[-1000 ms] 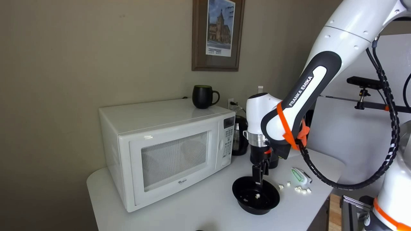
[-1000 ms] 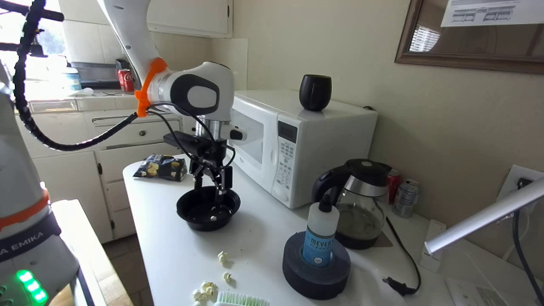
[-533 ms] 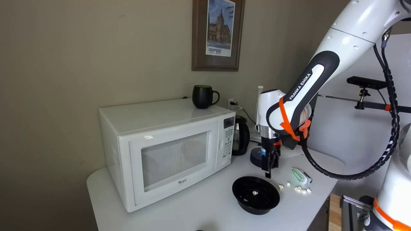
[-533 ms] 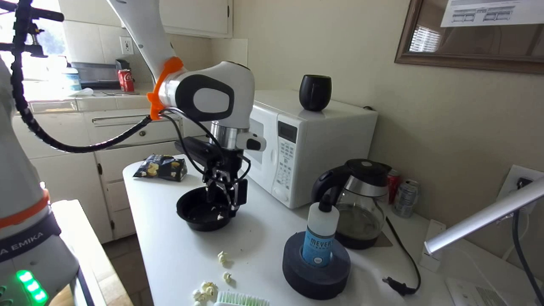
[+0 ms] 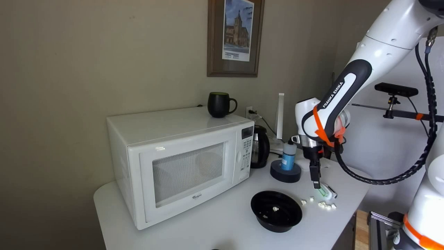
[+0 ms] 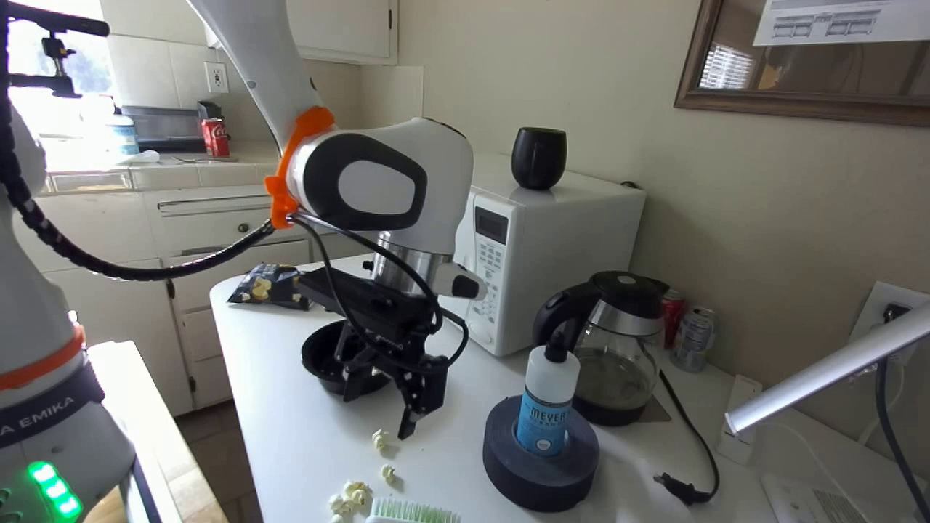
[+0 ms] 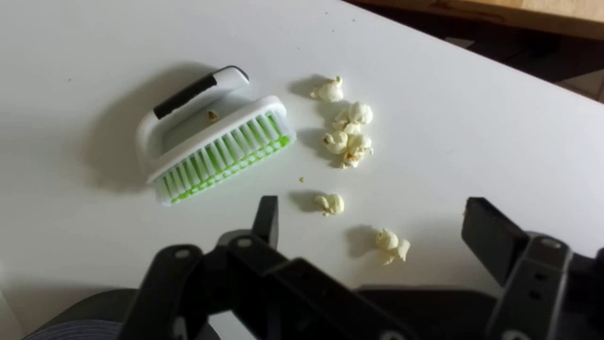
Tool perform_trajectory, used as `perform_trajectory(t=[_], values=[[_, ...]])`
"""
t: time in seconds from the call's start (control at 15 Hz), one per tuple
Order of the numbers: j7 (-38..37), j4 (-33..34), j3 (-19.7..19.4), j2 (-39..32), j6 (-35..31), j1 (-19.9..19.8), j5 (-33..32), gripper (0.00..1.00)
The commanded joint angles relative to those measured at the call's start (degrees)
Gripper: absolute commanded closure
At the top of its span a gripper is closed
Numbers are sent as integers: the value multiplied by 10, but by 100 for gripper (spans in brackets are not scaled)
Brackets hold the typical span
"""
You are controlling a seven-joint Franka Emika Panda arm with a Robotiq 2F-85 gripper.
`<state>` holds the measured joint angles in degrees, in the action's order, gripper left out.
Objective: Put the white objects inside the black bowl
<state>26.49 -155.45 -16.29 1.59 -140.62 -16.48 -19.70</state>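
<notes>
The white objects are popcorn pieces. In the wrist view, one piece [image 7: 391, 245] lies on the table between my finger lines, another [image 7: 330, 204] beside it, and a cluster [image 7: 349, 141] farther up. They also show on the table in both exterior views [image 5: 304, 202] [image 6: 380, 439]. The black bowl [image 5: 276, 225] holds at least two small pieces [image 5: 275, 208]; in an exterior view my gripper partly hides the bowl [image 6: 320, 356]. My gripper [image 7: 373, 212] is open and empty, above the table near the loose popcorn [image 5: 315, 185] [image 6: 379, 414].
A white brush with green bristles [image 7: 222, 151] lies beside the popcorn. A soap bottle [image 6: 546, 407] stands in a dark blue roll of tape [image 6: 541, 487]. A kettle [image 6: 617, 349], a white microwave [image 5: 187, 170] with a black mug [image 5: 218, 106] on top, and a snack bag [image 6: 272, 287] are around.
My gripper has left the space over the bowl and moved toward the loose popcorn and the brush. It tilts more now. A popcorn piece shows in the bowl; the loose pieces lie unchanged.
</notes>
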Motion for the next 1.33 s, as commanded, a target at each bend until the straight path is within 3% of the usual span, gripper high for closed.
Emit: perform_trajectory(t=[0.0,0.2,0.47,0.67,1.0,1.07,1.27], values=[[0,1,0,-7,-2,1,-11,0],[0,4,1,-22,-8,2,-20,0],[141,-6,4,-50,-32,2,-20,0],[203,-12,3,-69,-60,-2,-27,0],[190,-19,15,-113,-187,5,-11,6],[196,-20,21,-121,-200,4,1,13],[176,-19,30,-145,-231,8,1,15]])
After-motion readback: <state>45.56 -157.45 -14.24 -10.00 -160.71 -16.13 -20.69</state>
